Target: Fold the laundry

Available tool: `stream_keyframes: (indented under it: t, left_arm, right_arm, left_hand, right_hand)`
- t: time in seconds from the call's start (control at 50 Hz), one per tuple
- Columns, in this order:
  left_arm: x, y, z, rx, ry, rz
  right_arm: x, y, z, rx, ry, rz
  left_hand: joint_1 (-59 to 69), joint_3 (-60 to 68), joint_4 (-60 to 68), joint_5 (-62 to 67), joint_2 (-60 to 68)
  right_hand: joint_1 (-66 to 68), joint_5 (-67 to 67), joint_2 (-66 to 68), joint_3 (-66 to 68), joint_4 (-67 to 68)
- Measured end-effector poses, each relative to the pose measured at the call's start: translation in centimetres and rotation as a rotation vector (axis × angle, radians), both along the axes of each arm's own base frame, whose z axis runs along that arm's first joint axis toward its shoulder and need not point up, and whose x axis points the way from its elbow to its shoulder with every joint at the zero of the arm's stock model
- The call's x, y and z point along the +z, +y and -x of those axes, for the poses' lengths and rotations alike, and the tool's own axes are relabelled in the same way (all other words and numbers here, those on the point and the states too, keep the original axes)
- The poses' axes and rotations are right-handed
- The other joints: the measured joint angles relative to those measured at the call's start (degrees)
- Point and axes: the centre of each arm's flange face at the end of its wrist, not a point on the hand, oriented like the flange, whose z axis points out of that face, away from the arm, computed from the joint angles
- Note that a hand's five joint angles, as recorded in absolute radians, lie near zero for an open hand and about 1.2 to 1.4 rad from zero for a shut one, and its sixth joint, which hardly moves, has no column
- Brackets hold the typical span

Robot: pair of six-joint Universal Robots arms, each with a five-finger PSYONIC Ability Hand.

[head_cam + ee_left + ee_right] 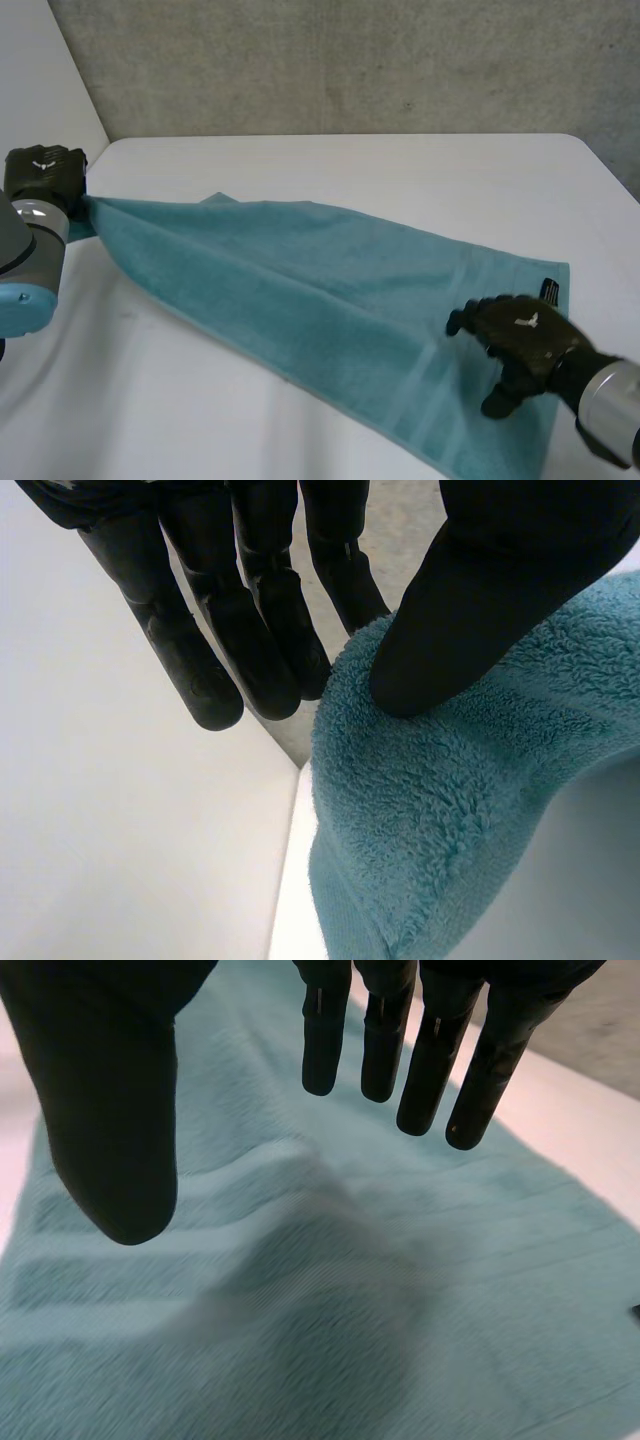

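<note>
Stretching slantwise over the white worktop (400,165), a teal towel (300,285) runs from the left edge, close to the far-left corner, toward the near-right corner. Its left end is gathered to 1 narrow point, and the left hand (45,172) holds it there at the worktop's left edge. From that point the cloth widens and lies mostly flat, with a small fold showing along its far edge.

In the left wrist view the thumb (470,600) presses into the bunched terry of the towel (450,810). The straight fingers (240,630) reach behind the cloth's edge, so the end is pinched between them.

The right hand (525,340) sits over the towel's other end, near the right edge of the worktop, just beside a small black label (549,291) at the towel's corner. In the right wrist view its fingers (430,1070) are straight and stand well apart from the thumb (110,1110), holding nothing. The towel (350,1290) and its pale woven bands (200,1175) lie under the palm. Whether this hand touches the cloth I cannot tell.
</note>
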Motion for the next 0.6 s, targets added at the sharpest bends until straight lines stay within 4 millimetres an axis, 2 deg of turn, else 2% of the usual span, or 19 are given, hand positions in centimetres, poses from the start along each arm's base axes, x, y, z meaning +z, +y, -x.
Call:
stream_keyframes:
  t: [0.16,0.3,0.44,0.6]
  left_arm:
    - [-0.1,-0.6,-0.4,0.013,0.002,0.036]
    - [-0.3,-0.6,-0.3,0.011,0.002,0.034]
    - [-0.5,-0.6,-0.1,0.006,0.002,0.027]
    - [-0.8,-0.4,0.3,-0.003,0.003,0.018]
  right_arm:
    - [-2.0,2.6,-1.3,0.084,0.002,0.005]
    - [-2.5,4.6,-2.6,0.168,-0.016,0.011]
    - [-2.8,5.4,-3.1,0.211,-0.020,0.017]
    - [-4.2,6.0,-3.9,0.261,0.002,0.007]
  left_hand:
    - [0.00,0.00,0.01,0.00,0.01]
    - [0.00,0.01,0.01,0.00,0.03]
    - [0.00,0.05,0.01,0.00,0.04]
    - [0.00,0.05,0.01,0.00,0.05]
  right_hand:
    - [-0.06,-1.52,-0.11,-0.90,-1.46]
    - [-0.89,-1.92,-1.04,-1.93,-2.64]
    - [-0.89,-1.92,-1.04,-1.93,-2.64]
    - [-0.89,-1.92,-1.04,-1.93,-2.64]
